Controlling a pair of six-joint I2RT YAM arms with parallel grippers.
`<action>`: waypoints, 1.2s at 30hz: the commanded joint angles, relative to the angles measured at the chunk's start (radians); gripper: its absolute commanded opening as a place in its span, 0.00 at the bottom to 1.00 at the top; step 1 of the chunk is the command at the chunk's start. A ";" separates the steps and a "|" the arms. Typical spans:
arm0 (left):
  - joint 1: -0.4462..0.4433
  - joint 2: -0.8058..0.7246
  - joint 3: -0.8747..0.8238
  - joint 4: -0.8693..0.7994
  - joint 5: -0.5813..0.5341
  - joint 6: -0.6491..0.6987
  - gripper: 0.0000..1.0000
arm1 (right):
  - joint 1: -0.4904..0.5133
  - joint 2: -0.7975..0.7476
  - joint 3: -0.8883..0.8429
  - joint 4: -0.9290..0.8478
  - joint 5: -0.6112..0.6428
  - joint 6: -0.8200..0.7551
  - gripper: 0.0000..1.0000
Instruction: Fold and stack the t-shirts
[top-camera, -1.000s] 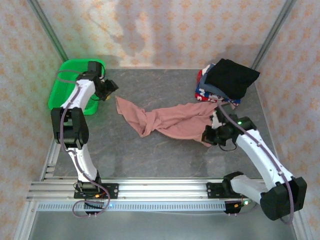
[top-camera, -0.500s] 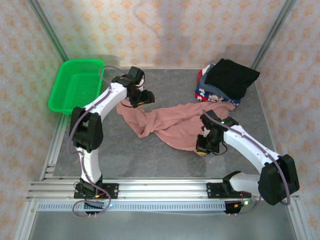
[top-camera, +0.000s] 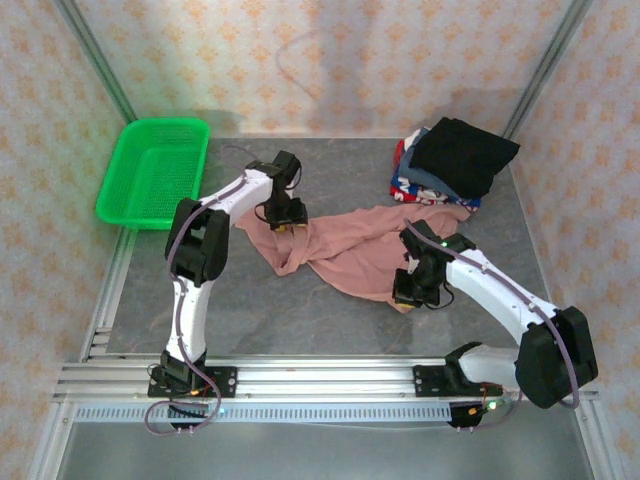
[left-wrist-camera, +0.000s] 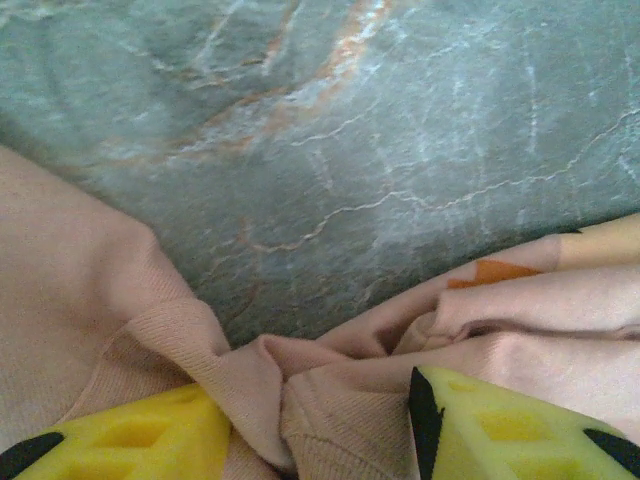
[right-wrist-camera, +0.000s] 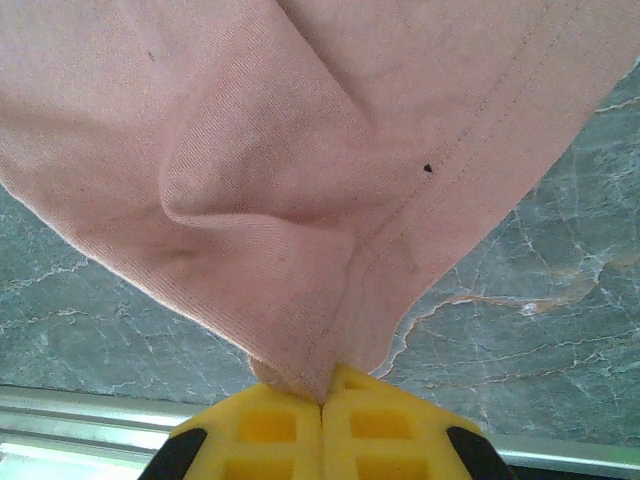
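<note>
Pink shirt (top-camera: 350, 245): matt knit cloth, fine rib, stitched hem. Table (top-camera: 300, 310): smooth grey stone-look top, veined, slight sheen. Basket (top-camera: 150, 175): glossy green plastic mesh. Pads (right-wrist-camera: 370, 410): matt yellow plastic. Rail (top-camera: 320, 378): bare ribbed metal. Walls (top-camera: 350, 60): matt patterned paper.

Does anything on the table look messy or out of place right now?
The dusty-pink cloth t-shirt lies bunched and twisted across the grey table, not flat. The black cloth shirt atop the far-right shirt pile sits skewed.
</note>
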 joint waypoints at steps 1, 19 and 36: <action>-0.016 0.006 0.020 0.010 0.022 -0.016 0.48 | 0.004 -0.001 0.026 -0.005 0.040 0.003 0.00; -0.016 -0.087 -0.006 0.023 0.152 -0.035 0.47 | 0.004 0.051 0.047 0.031 0.033 -0.015 0.00; -0.021 -0.065 -0.021 -0.022 0.124 -0.022 0.45 | 0.002 0.057 0.048 0.037 0.040 -0.003 0.00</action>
